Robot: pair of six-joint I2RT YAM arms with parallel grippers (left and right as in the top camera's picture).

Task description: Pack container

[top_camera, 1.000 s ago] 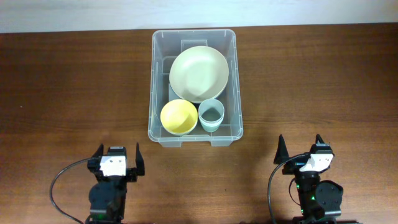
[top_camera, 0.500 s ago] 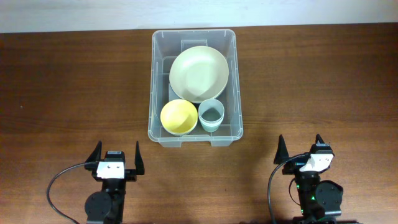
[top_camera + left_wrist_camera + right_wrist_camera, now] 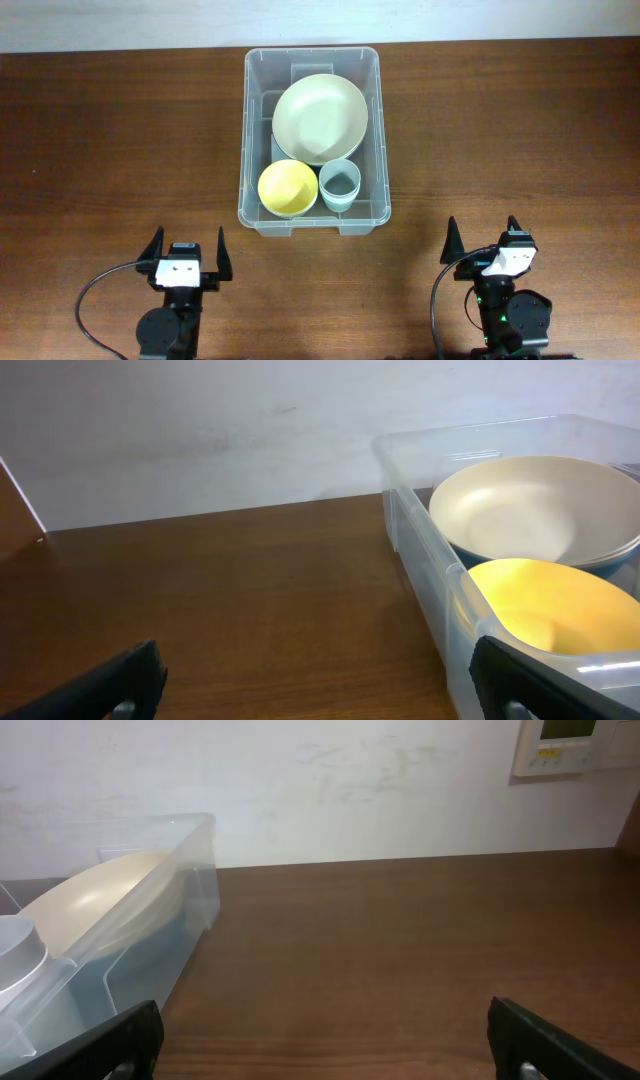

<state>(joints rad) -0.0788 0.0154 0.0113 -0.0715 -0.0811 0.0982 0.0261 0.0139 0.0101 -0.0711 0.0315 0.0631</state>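
Container [image 3: 243, 130] sits mid-tabletop [image 3: 120, 150], toward the far edge. Inside: cream bowl [image 3: 320, 118] at the far end; yellow bowl [image 3: 288, 187] near-left, blue cup [image 3: 340, 184] just beside it, near-right. Left claw [image 3: 189, 242] at the near edge, left of the container: spread wide, holding nothing. Right claw [image 3: 483, 234] at the near edge, right of it: likewise wide and empty. Only the right claw is well apart from the container.

Bright, even light with soft shadows; overhead crisp, wrist views slightly soft, faint glare on the container [image 3: 410, 520]
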